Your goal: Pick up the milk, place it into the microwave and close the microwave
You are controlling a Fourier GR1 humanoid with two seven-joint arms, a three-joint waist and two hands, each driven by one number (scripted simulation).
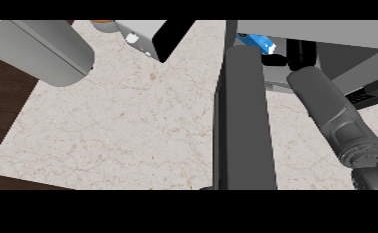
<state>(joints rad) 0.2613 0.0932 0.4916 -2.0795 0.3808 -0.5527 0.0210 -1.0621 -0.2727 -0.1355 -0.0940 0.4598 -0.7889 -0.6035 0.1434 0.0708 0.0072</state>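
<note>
spanning most of the frame, the pale marble counter [125,122] sits bare across the left and centre, with dark floor showing at the far left edge. next in size, the microwave door [244,122] stands swung open, seen edge-on as a dark grey slab running from the upper middle down to the bottom centre. the microwave [310,32] body fills the upper right, grey top panel over a dark cavity. a big grey cylinder stands in the upper left. left forearm is out of view, no hand on show, so its fingers are out of view. right forearm [332,112] comes up from the lower right and reaches into the cavity mouth; right hand [275,60] is a small black shape at the upper right, just beside the milk [257,42], a blue and white carton poking out at the cavity's left edge beyond the door top. can't tell if the fingers are curled on the carton or off it, too hidden. a grey and black box-like object [155,37] sits at top centre, unclear what. progress call: pickup looks done, carton is at or inside the microwave, so placing is near its end; letting go, pulling the arm out and shutting the door are left.
</note>
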